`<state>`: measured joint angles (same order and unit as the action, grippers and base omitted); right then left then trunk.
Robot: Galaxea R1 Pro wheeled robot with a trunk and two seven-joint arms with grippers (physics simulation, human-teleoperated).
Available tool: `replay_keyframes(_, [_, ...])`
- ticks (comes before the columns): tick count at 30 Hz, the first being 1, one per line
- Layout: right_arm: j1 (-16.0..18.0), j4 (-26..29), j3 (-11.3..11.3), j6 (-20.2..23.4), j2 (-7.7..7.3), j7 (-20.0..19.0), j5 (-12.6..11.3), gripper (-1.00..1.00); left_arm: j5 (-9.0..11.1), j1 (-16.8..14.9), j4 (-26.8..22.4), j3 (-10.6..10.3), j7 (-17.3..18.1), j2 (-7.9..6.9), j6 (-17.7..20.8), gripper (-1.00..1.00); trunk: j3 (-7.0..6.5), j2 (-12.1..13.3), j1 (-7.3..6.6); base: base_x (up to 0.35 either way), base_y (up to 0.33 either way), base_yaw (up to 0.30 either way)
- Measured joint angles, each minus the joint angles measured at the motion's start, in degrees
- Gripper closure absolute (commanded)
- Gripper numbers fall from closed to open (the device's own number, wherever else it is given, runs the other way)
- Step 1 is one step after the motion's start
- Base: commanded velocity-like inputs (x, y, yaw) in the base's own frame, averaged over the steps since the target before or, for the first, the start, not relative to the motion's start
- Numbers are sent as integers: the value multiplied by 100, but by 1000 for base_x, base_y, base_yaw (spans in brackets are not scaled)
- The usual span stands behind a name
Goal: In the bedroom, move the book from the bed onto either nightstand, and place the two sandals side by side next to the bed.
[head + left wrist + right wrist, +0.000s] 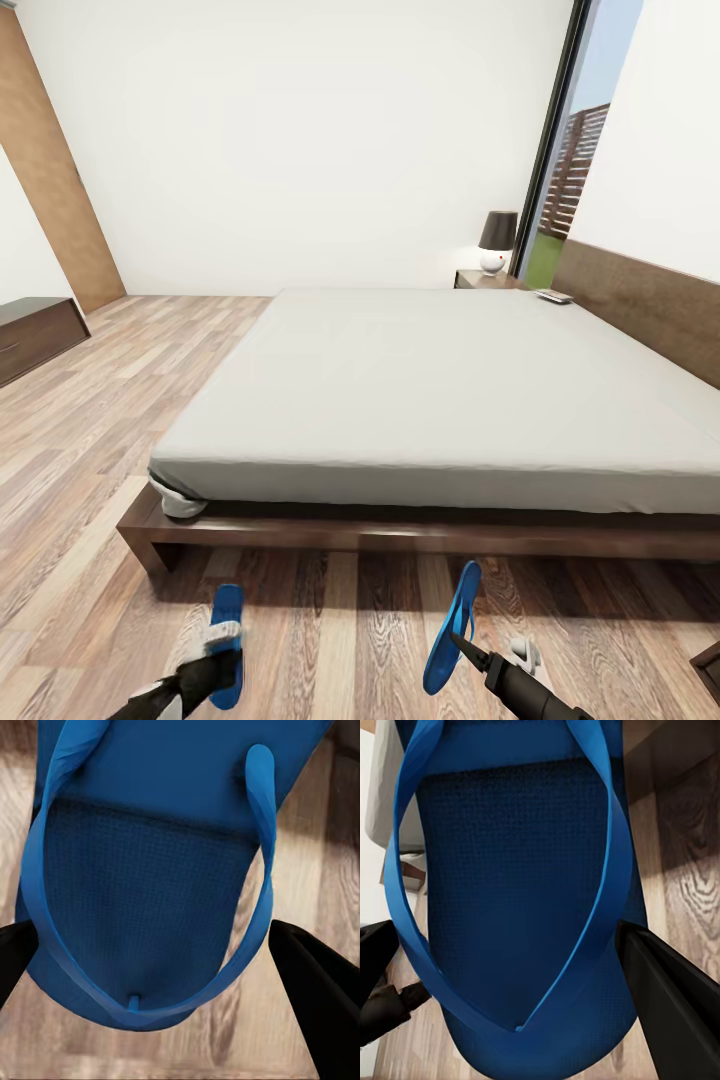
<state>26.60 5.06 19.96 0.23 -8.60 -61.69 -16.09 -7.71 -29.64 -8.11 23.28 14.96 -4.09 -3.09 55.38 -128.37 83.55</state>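
Sandals (pixel 150 907) matt blue, textured footbed; floor (pixel 90 480) grained wood planks; mattress (pixel 430 390) plain cloth.

The head camera looks forward and down across the low dark-framed bed with its off-white mattress (pixel 430 390) and the wood plank floor (pixel 330 640). Each wrist camera sits close over a bright blue flip-flop sandal (pixel 150 907) (pixel 517 907); all three share that floor.

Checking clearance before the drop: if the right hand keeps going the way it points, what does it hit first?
Probably the bed: the right hand, holding a blue sandal, points toward its dark wood frame across open floor. Depth is unclear, so the floor could come first if it angles down.
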Motion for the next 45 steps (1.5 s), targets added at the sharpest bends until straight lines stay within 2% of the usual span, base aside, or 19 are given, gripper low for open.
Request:
replay_keyframes(4, [0,7,4,4,-6,-6,2,100,-209,-27,-760,-5,-338,56,1040,100,-1,0,0,0,0,0])
replay_keyframes(7, [0,8,5,7,-8,-8,2,100,-554,-30,-1213,-10,-404,66,1642,100,0,0,0,0,0,0])
replay_keyframes(9, [0,9,4,4,-8,-16,1,100,-878,-37,-1517,-10,-465,67,2115,100,0,0,0,0,0,0])
replay_keyframes(12, [0,9,4,7,-10,-25,2,100,-1027,-73,-1906,-7,-491,60,2915,100,0,0,0,0,0,0])
replay_keyframes(15, [0,9,4,8,-16,-13,2,100,-1094,-369,-2085,-28,-503,50,3809,100,-1,0,0,0,0,0])
replay_keyframes(17, [0,9,12,8,-17,-10,3,100,-1323,-598,-2112,-31,-505,46,4382,100,-1,0,0,0,0,0])
replay_keyframes(20, [0,9,26,8,-25,-5,4,100,-1710,-791,-2123,-30,-497,51,4967,100,0,0,0,0,0,0])
replay_keyframes(22, [0,9,42,8,-64,-2,5,100,-1781,-841,-2127,-30,-494,54,5084,100,0,0,0,0,0,0])
replay_keyframes(24, [0,6,78,16,-307,18,8,100,-1817,-868,-2127,-35,-487,64,5137,100,0,0,0,0,0,0])
replay_keyframes(25, [-1,2,50,22,-516,32,11,100,-1825,-874,-2126,-38,-484,67,5150,100,0,0,0,0,0,0])
replay_keyframes(26, [1,5,124,27,-639,36,0,100,-1830,-877,-2123,-40,-484,68,5155,100,0,0,0,0,0,0])
replay_keyframes(29, [0,13,75,48,-793,41,3,100,-1826,-881,-2118,-45,-483,86,5156,100,0,0,0,0,0,0])
replay_keyframes(31, [0,22,59,53,-805,161,8,100,-1835,-881,-2113,-48,-486,103,5150,100,0,0,0,0,0,0])
replay_keyframes(34, [0,54,18,49,-785,544,10,100,-1842,-882,-2083,-55,-490,127,5144,100,0,0,0,0,0,0])
replay_keyframes(40, [0,108,4,78,-791,588,33,100,-1836,-882,-2073,-86,-489,241,5175,100,0,0,0,0,0,0])
replay_keyframes(42, [0,121,3,87,-812,215,36,100,-1846,-882,-2073,-94,-487,266,5178,100,0,0,0,0,0,0])
replay_keyframes(45, [1,118,5,98,-828,-1069,43,100,-1843,-882,-2079,-98,-486,316,5184,100,0,0,0,0,0,0])
